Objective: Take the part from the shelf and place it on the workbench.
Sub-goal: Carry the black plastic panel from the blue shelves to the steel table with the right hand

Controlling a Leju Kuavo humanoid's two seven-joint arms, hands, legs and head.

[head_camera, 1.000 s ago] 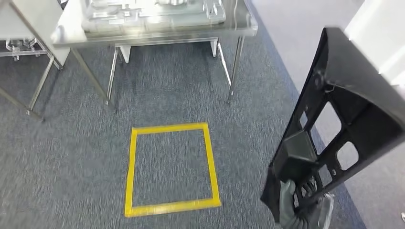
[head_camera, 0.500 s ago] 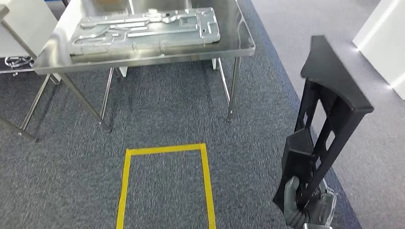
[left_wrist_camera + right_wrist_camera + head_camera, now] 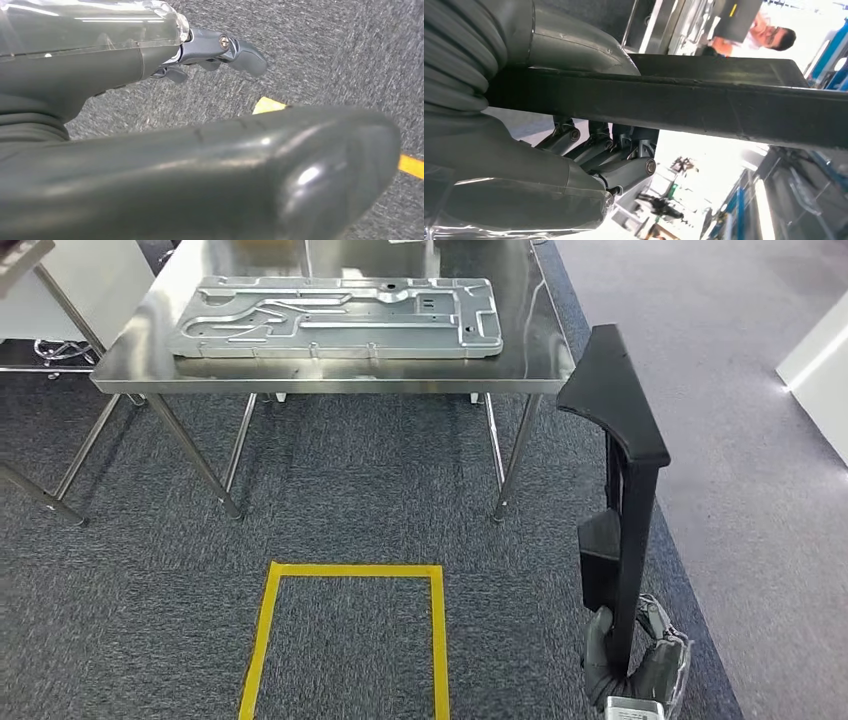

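Observation:
The part [image 3: 625, 500] is a long black plastic frame, standing nearly upright and edge-on at the lower right of the head view. My right hand [image 3: 640, 665] grips its lower end from below. In the right wrist view the hand [image 3: 549, 165] wraps around the part's black bar [image 3: 724, 105]. The steel workbench [image 3: 330, 380] stands ahead, beyond the part's top end. My left hand [image 3: 150, 100] hangs over the carpet with its fingers [image 3: 235, 50] apart and nothing in them.
A flat silver stamped metal panel [image 3: 340, 318] covers much of the workbench top. A yellow tape square [image 3: 345, 570] marks the carpet before it. Another steel stand [image 3: 50, 350] is at the far left, a white cabinet [image 3: 815, 360] at the right. A person [image 3: 769, 35] stands beyond.
The whole view has shifted: the workbench now sits more centred and fuller in view. The part has turned from face-on to edge-on and stands more upright, still held by my right hand.

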